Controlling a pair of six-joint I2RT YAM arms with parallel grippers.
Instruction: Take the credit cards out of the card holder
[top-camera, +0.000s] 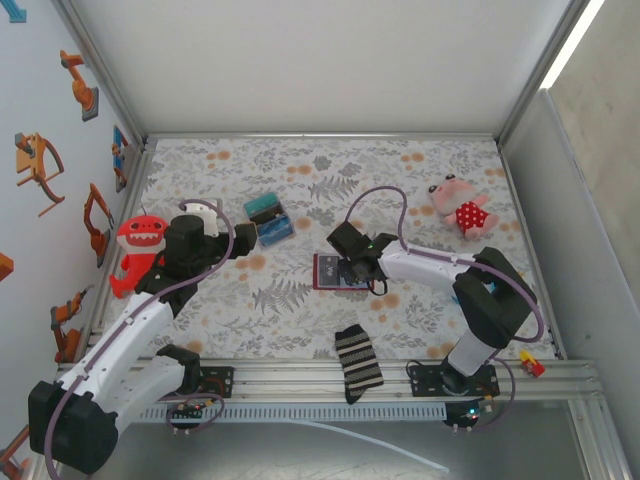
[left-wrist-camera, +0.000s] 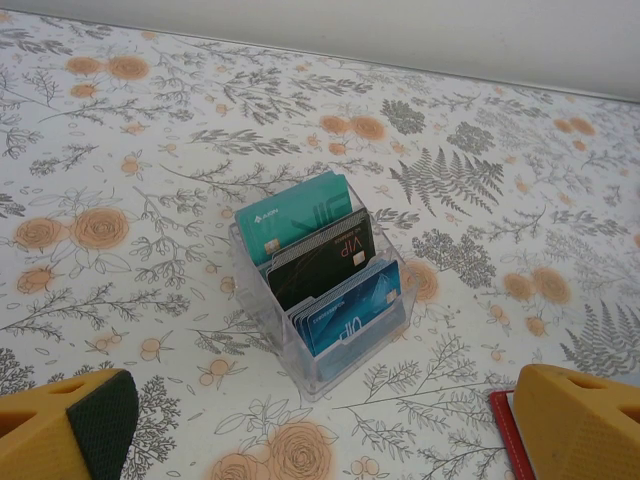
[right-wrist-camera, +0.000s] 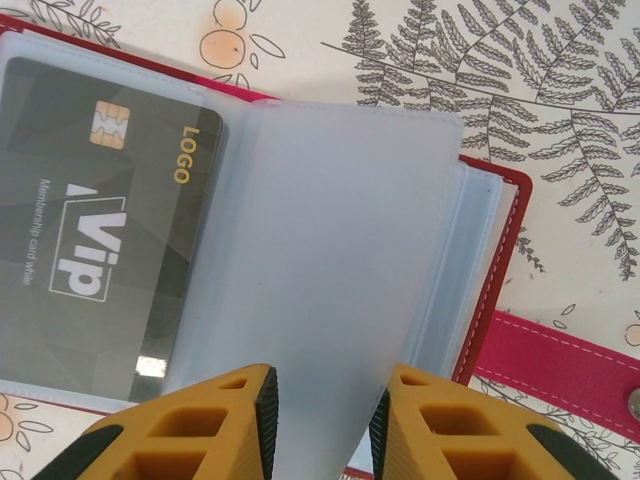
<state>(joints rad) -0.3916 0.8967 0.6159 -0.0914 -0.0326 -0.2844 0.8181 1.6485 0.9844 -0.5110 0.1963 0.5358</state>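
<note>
The right hand (right-wrist-camera: 322, 402) is half closed, its pads a narrow gap apart, with a clear sleeve leaf (right-wrist-camera: 320, 220) of the open card holder (right-wrist-camera: 505, 260) standing between them. Whether the pads touch the leaf cannot be told. To its left a dark VIP card (right-wrist-camera: 100, 240) sits pocketed, and the red snap tab (right-wrist-camera: 560, 360) lies to its right. The left hand (left-wrist-camera: 320, 400) is spread wide and holds nothing. Ahead of it on the bench (left-wrist-camera: 120, 130), a clear box (left-wrist-camera: 345, 365) stands with teal, black and blue cards in it.
</note>
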